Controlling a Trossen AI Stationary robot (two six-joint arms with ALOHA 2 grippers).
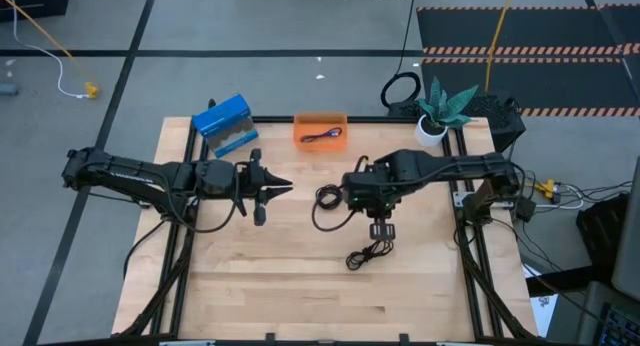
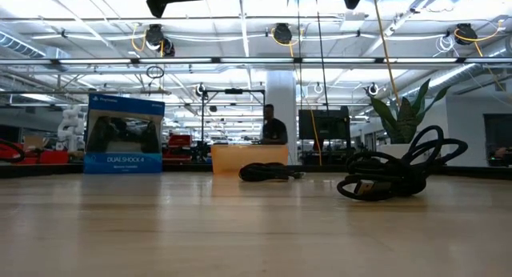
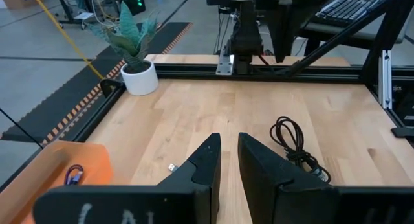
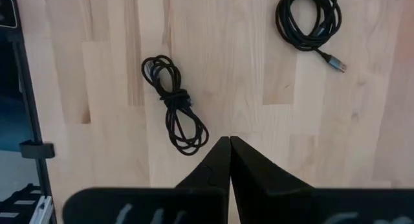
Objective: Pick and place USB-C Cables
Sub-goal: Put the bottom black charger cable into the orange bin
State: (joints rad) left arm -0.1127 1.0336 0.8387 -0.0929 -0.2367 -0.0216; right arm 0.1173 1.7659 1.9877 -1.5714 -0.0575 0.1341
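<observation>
Right gripper (image 1: pixel 381 229) hovers pinched closed and empty over the wooden table (image 1: pixel 300 286), likely lining up on the loose black tangled cable (image 4: pixel 174 105) beside it. Nearby lies the tight black coiled cable (image 4: pixel 309 18). Left gripper (image 1: pixel 268 190) waits slightly parted, empty. Farthest, the orange plastic bin (image 1: pixel 320 119) holds the purple-blue cable (image 1: pixel 322 136).

The left arm extends from the left table edge toward the centre, wrist level, holding nothing. The left gripper (image 1: pixel 281 189) points toward the right arm with its fingers (image 3: pixel 206 160) slightly parted. The right arm reaches in from the right edge, wrist bent downward. The right gripper (image 4: pixel 229 144) hangs above the tabletop, fingertips pressed together, empty.
</observation>
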